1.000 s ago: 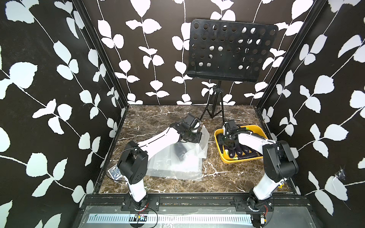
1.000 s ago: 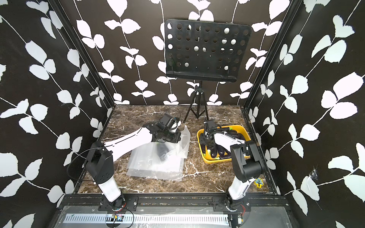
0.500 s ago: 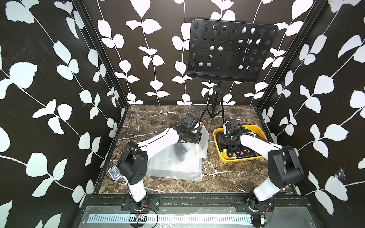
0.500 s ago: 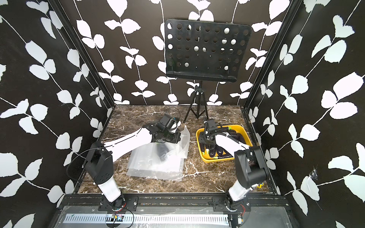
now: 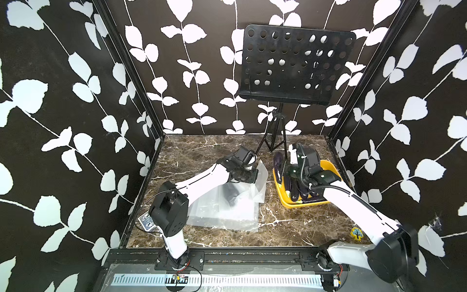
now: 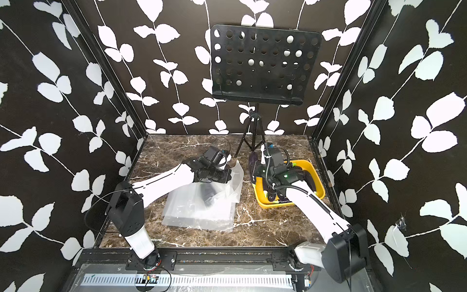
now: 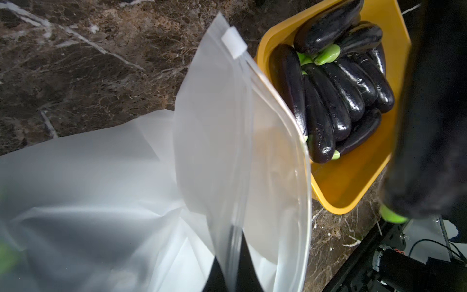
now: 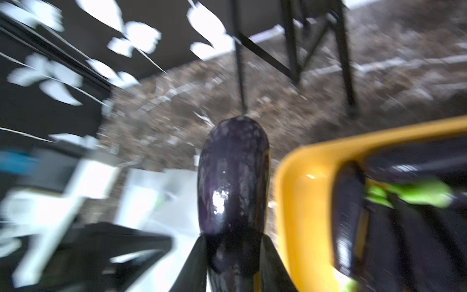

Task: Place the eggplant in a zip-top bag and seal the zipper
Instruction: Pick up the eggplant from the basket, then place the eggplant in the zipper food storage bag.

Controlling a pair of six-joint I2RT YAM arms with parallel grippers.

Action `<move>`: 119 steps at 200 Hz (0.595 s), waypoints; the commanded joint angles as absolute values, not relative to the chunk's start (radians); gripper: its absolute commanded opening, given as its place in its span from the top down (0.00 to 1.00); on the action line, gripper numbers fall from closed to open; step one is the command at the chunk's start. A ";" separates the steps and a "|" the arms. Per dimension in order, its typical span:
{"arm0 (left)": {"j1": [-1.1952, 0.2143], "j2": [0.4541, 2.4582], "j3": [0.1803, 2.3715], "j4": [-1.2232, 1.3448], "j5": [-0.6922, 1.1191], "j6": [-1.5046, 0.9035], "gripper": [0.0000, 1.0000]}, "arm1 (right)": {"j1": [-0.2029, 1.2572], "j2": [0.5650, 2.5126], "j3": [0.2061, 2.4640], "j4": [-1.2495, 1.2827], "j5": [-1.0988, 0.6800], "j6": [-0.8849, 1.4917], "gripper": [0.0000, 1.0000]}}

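Setting: a robotics lab test cell. A desk [image 5: 202, 151] with a marble-print top is closed on three sides by black panels [image 5: 63, 101] printed with white leaves, held in black frame posts [image 5: 134, 75]. A white-and-black left arm [image 5: 202, 180] and right arm [image 5: 353, 204] stand on a rail [image 5: 252, 257] along the desk's front edge, with a slotted cable duct [image 5: 227, 279] and loose wiring just in front of it. Staged props: a perforated music stand [image 5: 295, 65] on a tripod at the back edge, a yellow tray [image 7: 353, 182] of eggplant [image 7: 328, 101], and a zip-top bag [image 5: 227, 209].
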State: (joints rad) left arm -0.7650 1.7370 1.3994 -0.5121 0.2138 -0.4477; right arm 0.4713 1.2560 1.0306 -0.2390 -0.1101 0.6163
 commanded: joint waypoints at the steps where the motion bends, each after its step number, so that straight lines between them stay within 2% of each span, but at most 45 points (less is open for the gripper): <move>1: -0.765 1.725 1.403 -0.505 0.226 -0.459 1.00 | 0.532 1.278 1.003 -0.021 -0.073 0.706 0.83; 28: -0.767 1.714 1.403 -0.505 0.221 -0.463 1.00 | 0.610 1.336 0.980 0.084 0.000 0.698 0.82; 71: -0.764 1.706 1.399 -0.488 0.245 -0.481 1.00 | 0.648 1.364 0.851 0.327 0.093 0.705 0.83; 99: -0.754 1.686 1.389 -0.477 0.245 -0.498 1.00 | 0.655 1.350 0.799 0.355 0.118 0.690 0.83; 119: -0.748 1.668 1.386 -0.470 0.238 -0.502 1.00 | 0.666 1.337 0.781 0.335 0.069 0.705 0.83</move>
